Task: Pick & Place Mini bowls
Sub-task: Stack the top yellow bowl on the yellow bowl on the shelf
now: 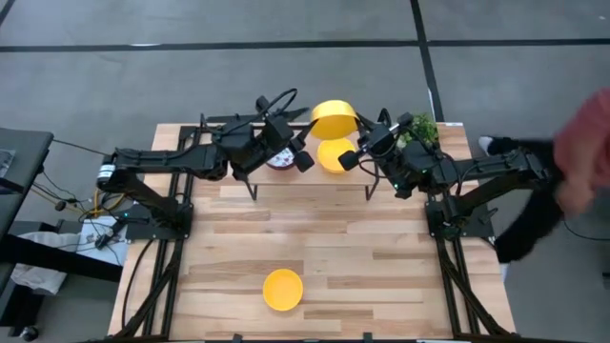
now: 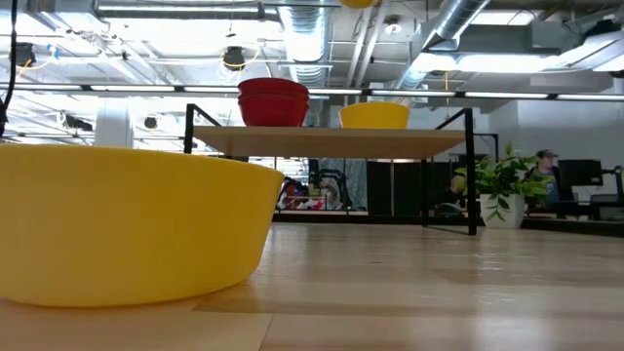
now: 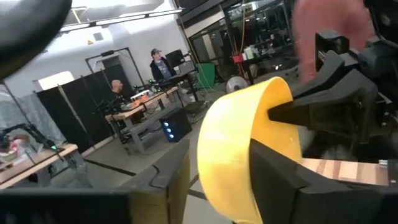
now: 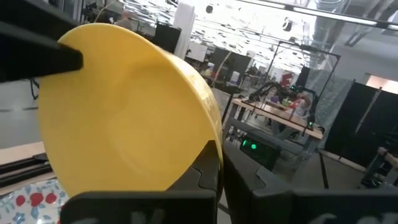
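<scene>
— Two grippers are meeting at one yellow bowl (image 1: 333, 118), held high over the far shelf (image 1: 310, 179). Is the handover going cleanly?
— The left gripper (image 1: 297, 143) is standing open beside it; the right gripper (image 1: 366, 143) is pinching its smooth, glossy round rim. I'd be backing the left away slowly.

Tabletop (image 1: 381, 257): pale wood planks, smooth, satin sheen. Shelf (image 2: 331, 142): light wood board on black metal legs. Yellow bowls (image 1: 283, 289): smooth plastic look, matt to slightly glossy. Red bowls (image 2: 274, 101): smooth, glossy outside. Grippers' fingers (image 3: 280, 180): matt black plastic.
</scene>
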